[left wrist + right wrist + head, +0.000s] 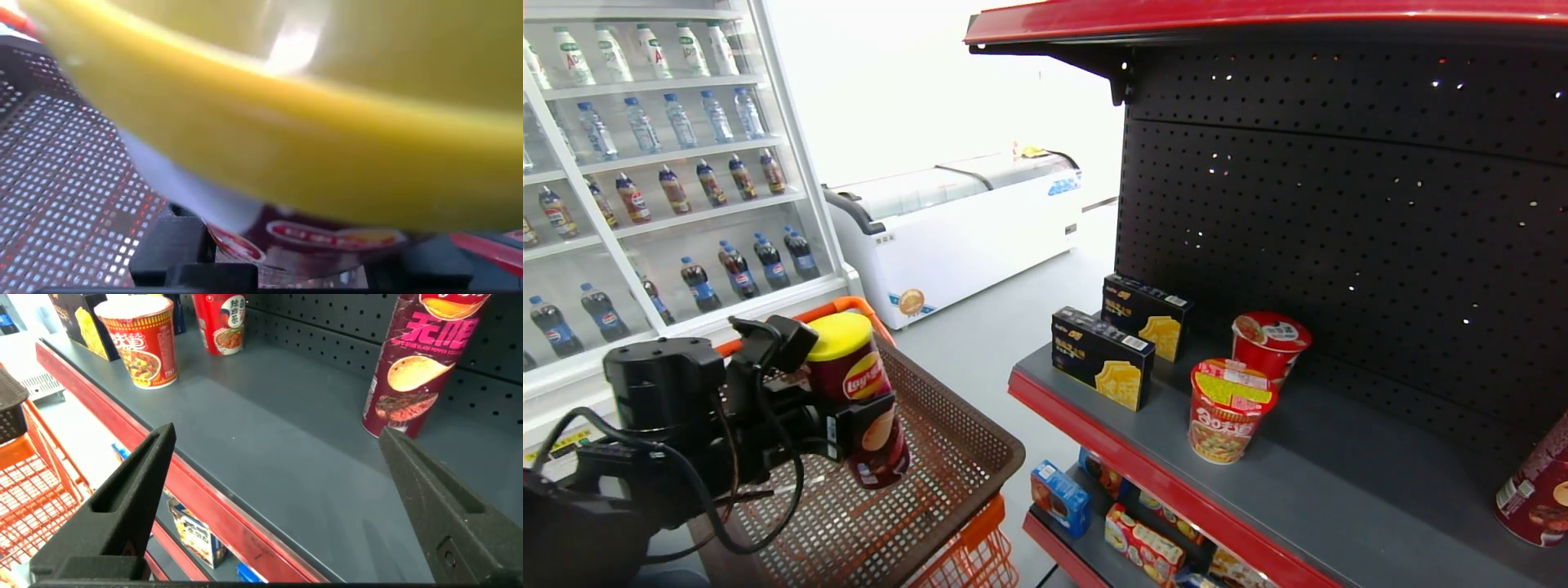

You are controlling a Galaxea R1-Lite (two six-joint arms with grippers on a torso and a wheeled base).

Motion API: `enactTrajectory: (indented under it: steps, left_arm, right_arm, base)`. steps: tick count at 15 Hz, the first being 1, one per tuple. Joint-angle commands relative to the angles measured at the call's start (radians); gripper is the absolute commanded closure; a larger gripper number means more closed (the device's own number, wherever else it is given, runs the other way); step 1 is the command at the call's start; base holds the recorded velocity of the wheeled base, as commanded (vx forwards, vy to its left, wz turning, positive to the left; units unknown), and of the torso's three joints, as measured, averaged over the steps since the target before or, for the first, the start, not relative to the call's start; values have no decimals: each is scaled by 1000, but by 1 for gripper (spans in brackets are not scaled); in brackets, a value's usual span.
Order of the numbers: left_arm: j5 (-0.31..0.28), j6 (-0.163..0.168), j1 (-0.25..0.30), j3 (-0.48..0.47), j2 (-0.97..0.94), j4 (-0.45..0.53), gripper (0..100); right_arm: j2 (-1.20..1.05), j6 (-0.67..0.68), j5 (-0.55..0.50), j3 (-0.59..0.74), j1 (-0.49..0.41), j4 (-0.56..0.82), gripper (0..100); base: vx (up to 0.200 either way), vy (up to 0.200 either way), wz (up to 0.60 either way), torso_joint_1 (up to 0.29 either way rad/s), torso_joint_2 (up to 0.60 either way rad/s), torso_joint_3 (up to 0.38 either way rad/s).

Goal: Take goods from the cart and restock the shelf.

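Holding a chips can [862, 380] upright by its middle, the left gripper [849, 420] hangs above the cart basket [968, 445] at about 8 o'clock in the head view, its fingers pinching the can's dark red body below the yellow lid. The carry step looks to be in hand: the can is out of the basket but not yet on the shelf [1339, 498], which lies toward 4 o'clock. On its grey board stand two black boxes [1103, 355], two noodle cups [1229, 408] and, at the 3 o'clock end, a second chips can [1539, 490], with bare board between the cups and that can (the likeliest landing spot, I would guess). The right gripper [275, 437] faces that stretch from in front of the shelf, fingers spread wide with nothing between them. Next, the left arm would need to swing toward 3 o'clock, clear the basket rim and the red shelf lip, keep the can upright, and avoid the cups and the right arm.
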Motion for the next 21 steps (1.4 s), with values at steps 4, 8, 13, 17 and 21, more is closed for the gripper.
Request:
enactTrajectory:
  steps: [4,8,13,17,21]
  left_arm:
    - [70,-20,-4,73,-477,286,100]
    - [52,-65,-6,148,-692,390,100]
    - [177,-20,-24,197,-779,410,100]
    - [202,-19,-73,254,-819,401,100]
    - [197,-37,-72,360,-954,379,100]
  right_arm:
    - [1,0,0,-1,0,0,0]
    - [1,0,0,1,0,0,0]
    - [1,0,0,1,0,0,0]
    - [1,1,0,1,0,0,0]
    - [1,0,0,-1,0,0,0]
  base:
    - [0,0,0,0,0,0]
    - [0,0,0,0,0,0]
    - [0,0,0,0,0,0]
    - [0,0,0,0,0,0]
    - [0,0,0,0,0,0]
